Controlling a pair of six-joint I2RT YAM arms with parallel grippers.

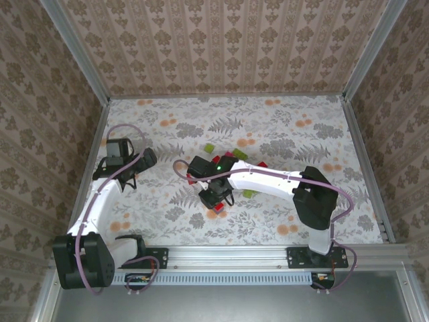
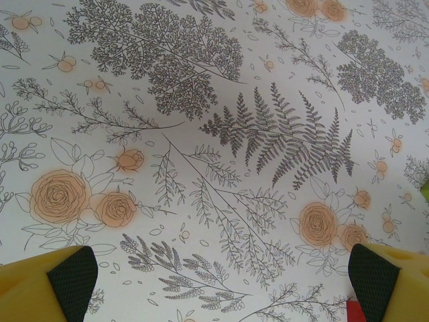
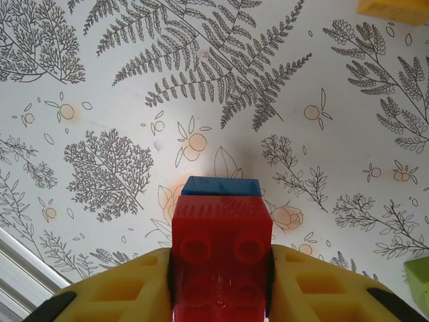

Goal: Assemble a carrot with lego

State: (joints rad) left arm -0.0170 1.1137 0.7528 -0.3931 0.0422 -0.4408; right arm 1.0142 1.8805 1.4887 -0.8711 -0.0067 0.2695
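My right gripper is shut on a red lego brick, studs facing the camera, with a blue brick attached at its far end, just above the floral table. From above, this gripper sits at mid-table with the red brick at its tip. Loose lego lies behind it: a light green brick, a magenta one, a red one and another green one. My left gripper is open and empty over bare table at the left, its pads spread wide.
A yellow brick lies at the top right of the right wrist view and a green one at its right edge. Metal frame rails and wallpapered walls enclose the table on three sides.
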